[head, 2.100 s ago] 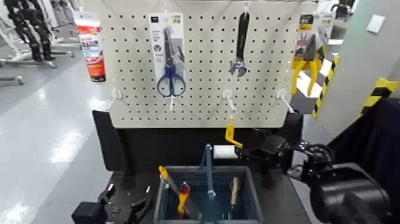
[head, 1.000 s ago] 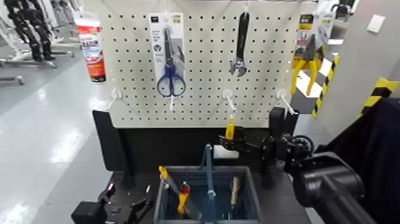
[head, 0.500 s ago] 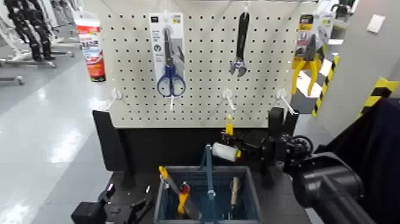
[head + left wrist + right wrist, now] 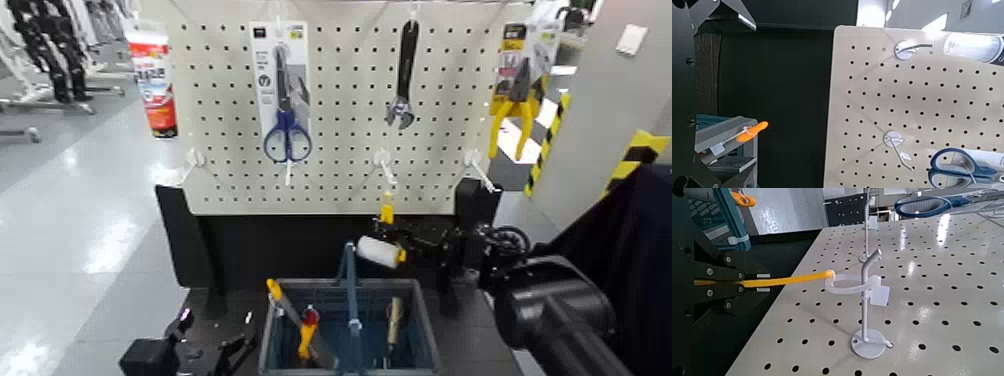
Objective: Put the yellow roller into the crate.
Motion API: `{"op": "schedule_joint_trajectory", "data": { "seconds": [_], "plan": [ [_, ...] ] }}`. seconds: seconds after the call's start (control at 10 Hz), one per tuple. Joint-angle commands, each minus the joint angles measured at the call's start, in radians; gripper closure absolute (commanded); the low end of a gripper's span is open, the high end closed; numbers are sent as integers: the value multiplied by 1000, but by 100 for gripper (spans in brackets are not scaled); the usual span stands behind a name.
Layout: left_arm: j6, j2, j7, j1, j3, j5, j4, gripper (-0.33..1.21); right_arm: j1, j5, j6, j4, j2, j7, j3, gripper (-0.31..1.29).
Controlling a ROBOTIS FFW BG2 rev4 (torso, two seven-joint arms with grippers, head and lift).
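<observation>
Right fingers (image 4: 728,272) grip yellow roller (image 4: 378,251) near the crate (image 4: 428,325).

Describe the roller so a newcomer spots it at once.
Start at the pegboard, then the basket below it. Between them, gripped by the right claw, is the roller. Only it has a fat white sleeve; the pliers share just its yellow.

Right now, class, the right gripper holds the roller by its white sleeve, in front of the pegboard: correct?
Not by the white sleeve: the right wrist view shows the right gripper clamped on the yellow handle, in front of the pegboard.
</observation>
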Motion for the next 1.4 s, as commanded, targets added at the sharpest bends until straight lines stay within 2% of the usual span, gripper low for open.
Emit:
{"op": "schedule_joint_trajectory", "data": {
  "seconds": [0.1, 0.4, 0.9, 1.4],
  "plan": [
    [0, 0, 0, 0, 0, 0, 0, 12, 29, -2, 30, -57, 0, 13, -16, 127],
    [0, 0, 0, 2, 0, 0, 0, 12, 53, -8, 53, -109, 0, 26, -27, 127],
    [0, 0, 0, 2, 1, 0, 3, 12, 124, -14, 121, -252, 2, 38, -61, 127],
    [-2, 0, 0, -2, -5, 2, 11, 12, 234, 1, 231, -479, 2, 45, -160, 127]
  ]
}}
